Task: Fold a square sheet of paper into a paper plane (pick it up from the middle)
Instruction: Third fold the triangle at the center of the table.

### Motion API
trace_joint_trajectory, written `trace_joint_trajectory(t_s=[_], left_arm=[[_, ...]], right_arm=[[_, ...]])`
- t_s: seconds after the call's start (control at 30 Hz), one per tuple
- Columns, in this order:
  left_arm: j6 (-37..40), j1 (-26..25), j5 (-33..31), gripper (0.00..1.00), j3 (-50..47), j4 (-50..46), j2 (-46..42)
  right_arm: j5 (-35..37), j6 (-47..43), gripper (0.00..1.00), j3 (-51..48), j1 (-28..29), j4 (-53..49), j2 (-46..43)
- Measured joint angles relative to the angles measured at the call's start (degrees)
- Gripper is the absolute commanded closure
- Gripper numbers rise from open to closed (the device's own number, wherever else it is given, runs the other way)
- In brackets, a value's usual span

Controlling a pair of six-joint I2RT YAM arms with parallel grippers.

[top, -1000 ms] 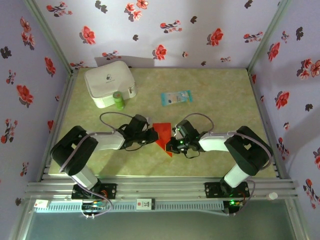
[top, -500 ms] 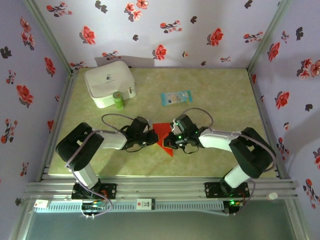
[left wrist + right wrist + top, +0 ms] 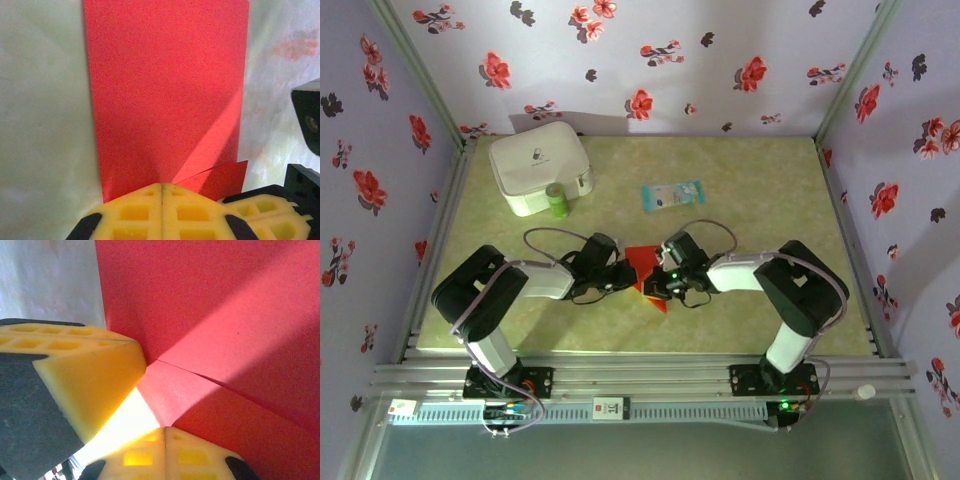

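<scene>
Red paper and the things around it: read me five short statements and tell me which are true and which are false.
1. The red paper lies between the left gripper and the right gripper. True.
2. Both grippers are wide open. False: each has its fingers pressed together.
3. The blue packet lies on top of the paper. False: it lies apart from it, farther back on the table.
4. A small green bottle stands beside the white case. True.
5. The paper is a flat, unfolded square. False: a folded flap overlaps it.
</scene>
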Motion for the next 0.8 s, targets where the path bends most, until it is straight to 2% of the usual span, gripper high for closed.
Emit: trace_joint_trajectory(t_s=[0.17, 0.37, 0.6, 0.8], left_arm=[[0.0, 0.0, 0.0, 1.0, 0.0, 0.0, 0.0], [0.0, 0.0, -0.02, 1.0, 0.0, 0.0, 0.0], [0.0, 0.0, 0.0, 1.0, 0.0, 0.04, 0.09], [-0.02, 0.0, 0.02, 1.0, 0.02, 0.04, 0.11]], right_arm=[[0.61, 0.02, 0.97, -4.76, 0.0, -0.79, -5.09], [0.59, 0.02, 0.95, -4.79, 0.0, -2.58, -7.76], [-0.15, 0.04, 0.92, 1.4, 0.0, -0.37, -1.86], [-0.55, 0.44, 0.91, -0.39, -0.02, 2.19, 0.61]])
